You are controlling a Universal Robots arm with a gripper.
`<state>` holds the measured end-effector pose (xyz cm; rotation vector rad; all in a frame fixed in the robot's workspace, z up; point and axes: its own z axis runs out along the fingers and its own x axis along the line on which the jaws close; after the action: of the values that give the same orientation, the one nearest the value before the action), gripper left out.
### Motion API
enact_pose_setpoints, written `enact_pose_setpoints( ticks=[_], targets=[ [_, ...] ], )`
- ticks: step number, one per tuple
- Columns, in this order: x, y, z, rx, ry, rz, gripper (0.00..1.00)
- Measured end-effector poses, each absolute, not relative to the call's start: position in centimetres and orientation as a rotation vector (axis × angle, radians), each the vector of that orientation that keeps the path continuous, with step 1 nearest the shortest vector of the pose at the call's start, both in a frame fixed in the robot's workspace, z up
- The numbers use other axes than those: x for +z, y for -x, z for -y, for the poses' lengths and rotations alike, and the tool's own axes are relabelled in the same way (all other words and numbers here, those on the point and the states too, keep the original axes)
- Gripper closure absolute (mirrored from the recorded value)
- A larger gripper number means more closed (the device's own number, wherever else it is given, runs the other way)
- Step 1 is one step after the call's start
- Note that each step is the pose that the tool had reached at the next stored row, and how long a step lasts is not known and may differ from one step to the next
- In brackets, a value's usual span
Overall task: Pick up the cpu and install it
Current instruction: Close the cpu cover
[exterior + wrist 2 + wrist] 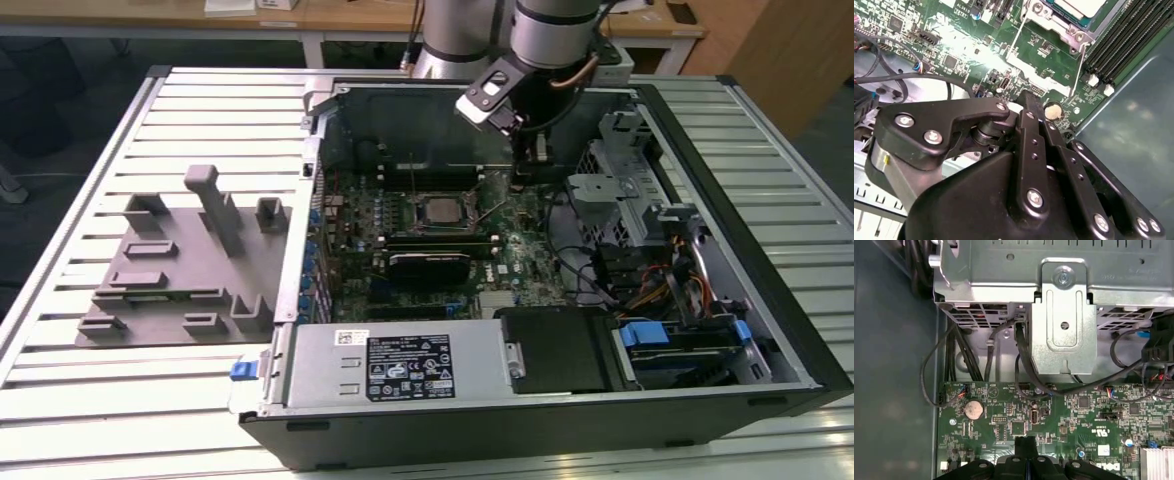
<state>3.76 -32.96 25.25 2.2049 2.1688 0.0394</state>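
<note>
As the computer case (pixel 534 440) lies open on the slatted table (pixel 80 380), the state of the work is read from the near edge inward. Nearest, a grey power supply box (pixel 387 365) is seen along the near wall of the case. Outside the case, on the exterior view's left, the grey tray (pixel 187 265) with its moulded holders is set on the table.

Farther in, on the green motherboard (pixel 514 255), a black finned block (pixel 427 268) is seen. Just beyond it the cpu (pixel 441 211) is found lying flat and square within the socket frame (pixel 1056 22), its silver top turned upward. A thin wire lever (pixel 1081 67) is seen beside that frame.

Farther still, and to the exterior view's right of the socket, the gripper (pixel 527 172) is held low over the board, apart from the cpu and close to a coin cell (pixel 973 410). In the first wrist view its fingers (pixel 1021 446) are seen pressed together, with nothing carried between them.

The picking and the placing are therefore judged to be done, since the chip is seated in the socket and not in the claw. Whether the frame is clamped down and the lever latched cannot be told, so the locking of the socket is judged to be what may be left.
</note>
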Motion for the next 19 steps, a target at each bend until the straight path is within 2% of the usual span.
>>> enact_pose_setpoints(
  ticks=[7,19],
  targets=[
    [24.14,-3.79,32.95,0.039,-2.205,-2.169,0.89],
    [24.1,-3.39,32.96,0.039,-2.205,-2.169,0.89]
  ],
)
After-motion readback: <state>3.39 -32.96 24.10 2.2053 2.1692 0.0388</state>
